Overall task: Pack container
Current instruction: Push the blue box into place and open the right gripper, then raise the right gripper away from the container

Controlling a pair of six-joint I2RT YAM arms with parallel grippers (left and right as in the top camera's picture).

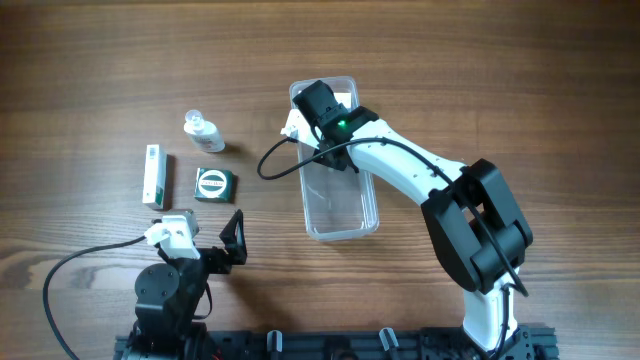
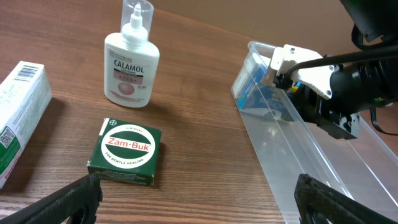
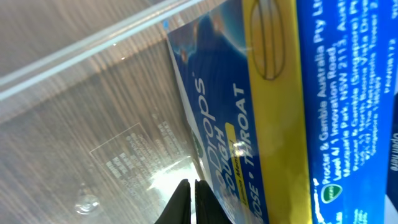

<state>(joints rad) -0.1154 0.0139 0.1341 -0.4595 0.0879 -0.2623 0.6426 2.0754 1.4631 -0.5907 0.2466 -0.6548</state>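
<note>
The right claw (image 3: 191, 202) is down inside the far end of the container (image 1: 340, 215), a long clear plastic tub with rounded corners lying on the wood-grain desk (image 1: 500, 60). Its two dark tips are drawn almost together, with only a sliver of light between them. Whether they pinch anything cannot be told from here.

Just to the right of those tips, and very close to the lens, is a glossy blue and yellow pack (image 3: 273, 112). Its print is sideways and cut off at the frame edge, so only scraps of lettering can be read. To the left of the tips, the tub's smooth see-through floor (image 3: 93, 56) shows the desk grain beneath it, with faint moulded marks in the plastic.

In the left wrist view the pack is only a blue smear (image 2: 258, 93) behind the tub wall, under the white and black head of the right arm.

The left claw (image 2: 199, 208) is spread wide and holds nothing. Only its two ribbed black fingertips poke into the bottom corners.

Ahead of it and slightly left lies a flat square green box (image 2: 127, 152) with a round red and white label. Beyond that stands a white plastic bottle (image 2: 130, 65) with a clear cap. Far to the claw's left lies a long white and green carton (image 2: 18, 118), cropped by the frame. The tub runs along the claw's right side, its near end out of shot.
</note>
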